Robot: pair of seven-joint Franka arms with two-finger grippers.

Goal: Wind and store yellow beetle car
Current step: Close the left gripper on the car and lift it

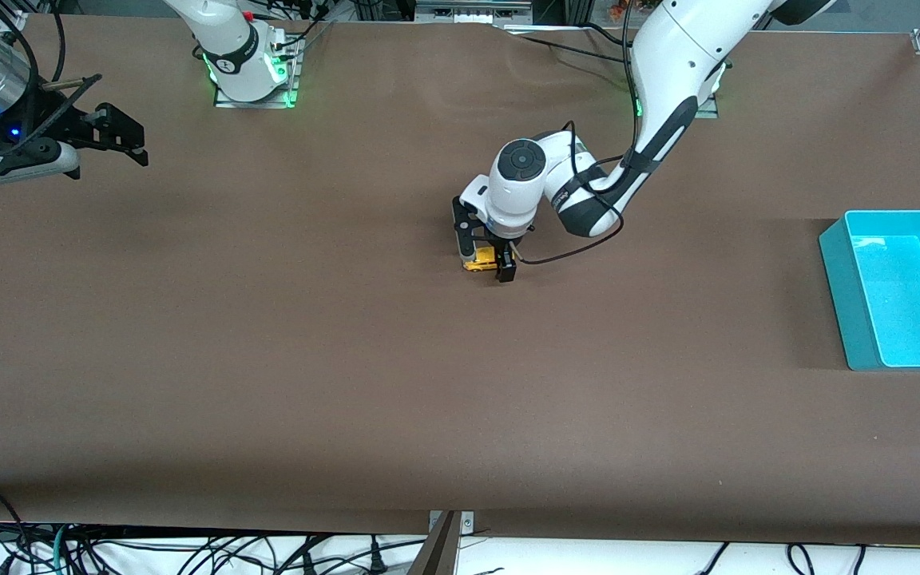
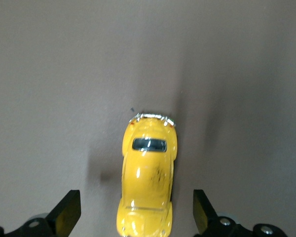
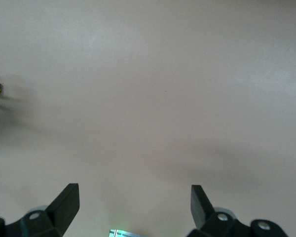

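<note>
The yellow beetle car (image 1: pixel 481 260) rests on the brown table near its middle. My left gripper (image 1: pixel 485 259) is down around it, open, one finger on each side of the body with a gap on both sides. In the left wrist view the yellow beetle car (image 2: pixel 148 173) lies lengthwise between the two black fingertips (image 2: pixel 69 210), which do not touch it. My right gripper (image 1: pixel 120 136) waits open over the table at the right arm's end, with nothing between its fingers. The right wrist view shows that gripper (image 3: pixel 135 200) over bare table.
A turquoise bin (image 1: pixel 899 287), with nothing in it, stands at the left arm's end of the table. The brown table (image 1: pixel 268 359) stretches wide around the car. The arm bases stand along the table's edge farthest from the front camera.
</note>
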